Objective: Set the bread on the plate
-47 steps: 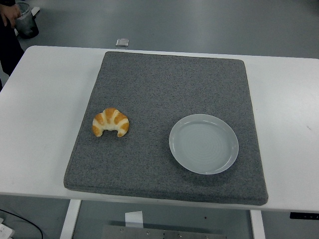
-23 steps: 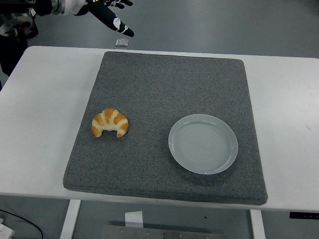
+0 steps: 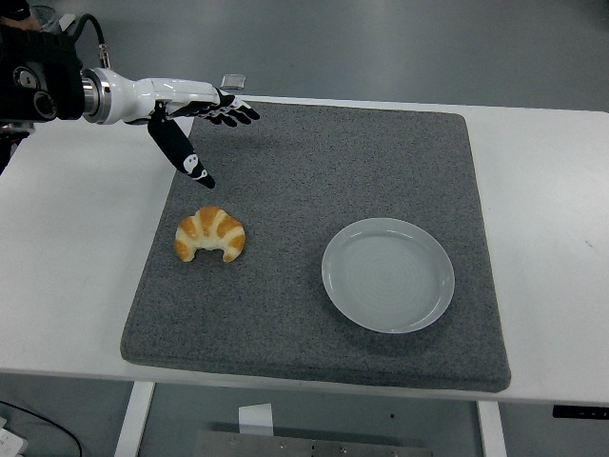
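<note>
A golden croissant point(image 3: 210, 234) lies on the left part of the grey foam mat point(image 3: 324, 181). To its right, on the same mat, sits a round pale plate point(image 3: 387, 274) with nothing on it. My left hand point(image 3: 207, 133) reaches in from the upper left, above and behind the croissant, its fingers spread and holding nothing. The thumb points down toward the bread with a gap between them. The right arm does not show.
The mat rests on a white table point(image 3: 76, 248) whose near edge runs along the bottom. A small square object point(image 3: 233, 81) lies on the floor past the table's far edge.
My left arm entered from the upper left and has come down and forward over the mat's far left corner, nearer the croissant. Croissant and plate have stayed put.
</note>
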Robot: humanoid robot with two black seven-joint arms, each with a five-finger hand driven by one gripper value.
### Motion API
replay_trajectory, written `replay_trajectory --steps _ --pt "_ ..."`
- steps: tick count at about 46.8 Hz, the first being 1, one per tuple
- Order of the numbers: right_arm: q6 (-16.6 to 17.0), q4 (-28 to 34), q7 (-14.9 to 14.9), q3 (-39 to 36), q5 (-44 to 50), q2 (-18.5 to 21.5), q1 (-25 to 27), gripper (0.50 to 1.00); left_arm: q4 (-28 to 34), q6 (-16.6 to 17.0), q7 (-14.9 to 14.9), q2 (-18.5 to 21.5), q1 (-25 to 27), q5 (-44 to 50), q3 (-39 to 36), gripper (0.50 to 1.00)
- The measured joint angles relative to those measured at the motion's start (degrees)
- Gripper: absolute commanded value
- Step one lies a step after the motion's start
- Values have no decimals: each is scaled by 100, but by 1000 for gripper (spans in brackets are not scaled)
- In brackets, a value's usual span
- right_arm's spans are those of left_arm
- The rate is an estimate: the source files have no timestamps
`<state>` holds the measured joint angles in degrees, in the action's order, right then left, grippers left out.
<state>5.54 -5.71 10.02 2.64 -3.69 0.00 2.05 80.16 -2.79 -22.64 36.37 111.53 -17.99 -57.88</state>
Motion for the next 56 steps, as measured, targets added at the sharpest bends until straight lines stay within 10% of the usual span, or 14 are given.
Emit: replay_trajectory --steps 56 --pt "0 0 0 0 0 0 3 932 34 1106 -57 -463 -842 -1435 -346 1000"
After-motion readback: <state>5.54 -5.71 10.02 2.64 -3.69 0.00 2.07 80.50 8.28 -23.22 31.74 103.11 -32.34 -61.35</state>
